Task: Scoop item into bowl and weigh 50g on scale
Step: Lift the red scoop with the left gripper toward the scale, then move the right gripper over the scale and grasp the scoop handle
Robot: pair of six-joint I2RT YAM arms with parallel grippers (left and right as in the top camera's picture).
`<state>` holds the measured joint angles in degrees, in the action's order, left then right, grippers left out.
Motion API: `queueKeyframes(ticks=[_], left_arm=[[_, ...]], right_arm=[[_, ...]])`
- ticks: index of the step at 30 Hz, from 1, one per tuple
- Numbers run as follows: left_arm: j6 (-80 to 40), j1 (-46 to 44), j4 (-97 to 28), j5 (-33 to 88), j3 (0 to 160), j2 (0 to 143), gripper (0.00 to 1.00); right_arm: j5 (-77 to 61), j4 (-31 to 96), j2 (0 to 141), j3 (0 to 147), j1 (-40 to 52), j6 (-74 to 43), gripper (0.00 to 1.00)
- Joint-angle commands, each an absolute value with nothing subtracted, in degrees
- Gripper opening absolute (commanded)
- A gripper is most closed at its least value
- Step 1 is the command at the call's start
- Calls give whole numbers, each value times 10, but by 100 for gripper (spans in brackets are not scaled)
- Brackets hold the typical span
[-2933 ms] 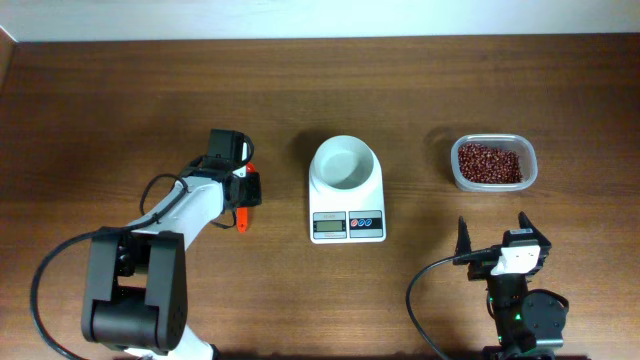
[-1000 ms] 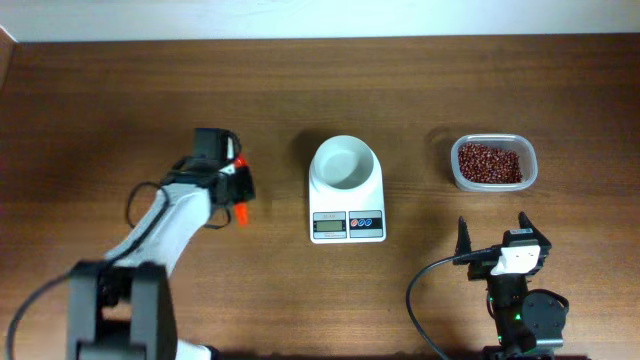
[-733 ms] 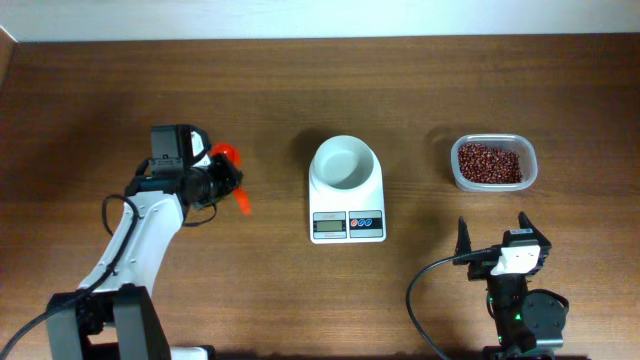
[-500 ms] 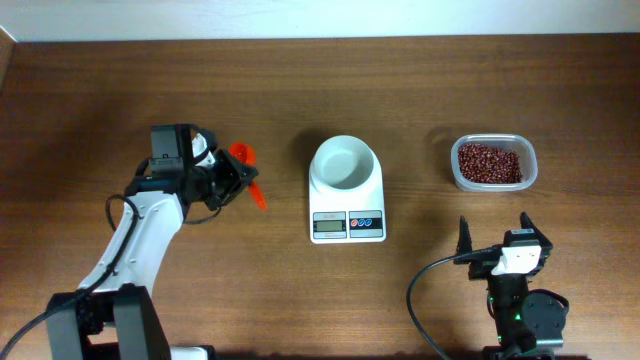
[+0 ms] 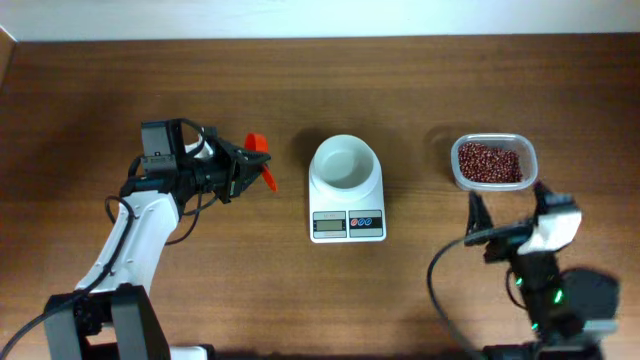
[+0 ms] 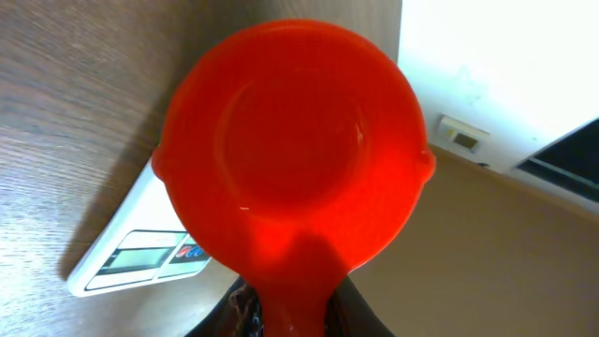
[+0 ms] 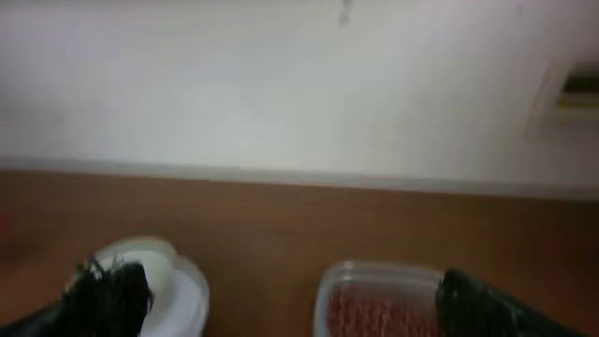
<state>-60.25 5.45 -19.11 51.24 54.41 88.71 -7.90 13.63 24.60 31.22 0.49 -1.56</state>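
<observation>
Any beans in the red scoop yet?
No: the red scoop is bare inside in the left wrist view; the beans sit in the clear container.

1. We see our left arm (image 5: pixel 135 235) stretched forward and bent inward at the wrist. The left gripper (image 5: pixel 235 174) points sideways, its fingers pinched on the handle of the red scoop (image 5: pixel 260 158).
2. Our right arm (image 5: pixel 555 290) is raised at the near edge. The right gripper (image 5: pixel 506 203) faces away from us, fingers spread wide and holding nothing.
</observation>
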Motion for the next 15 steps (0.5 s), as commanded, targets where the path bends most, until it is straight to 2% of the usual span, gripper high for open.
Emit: queueKeyframes(ticks=[1,4,5,6,9,11,14,15], left_arm=[[-652,58,-186,528,555,878,0],[-683,58,-185,536,555,878,0],[-683,58,-185,539,555,878,0],[-683,58,-185,545,555,878,0],[-683,58,-184,564,555,878,0],[-676,58,-184,564,555,878,0],[-676,57,-174,564,554,878,0],[-677,56,-166,564,555,878,0]], right_arm=[[-152,246,412,487,3,-25,99],[-310,305,551,618,3,-25,99],[-402,305,584,640,3,-25,99],[-554,306,637,653,3,-24,99],[-624,269,711,653,4,-84,100],[-620,268,755,653,10,-128,70],[-522,277,784,653,50,-170,43],[-465,277,787,653,78,-188,42]])
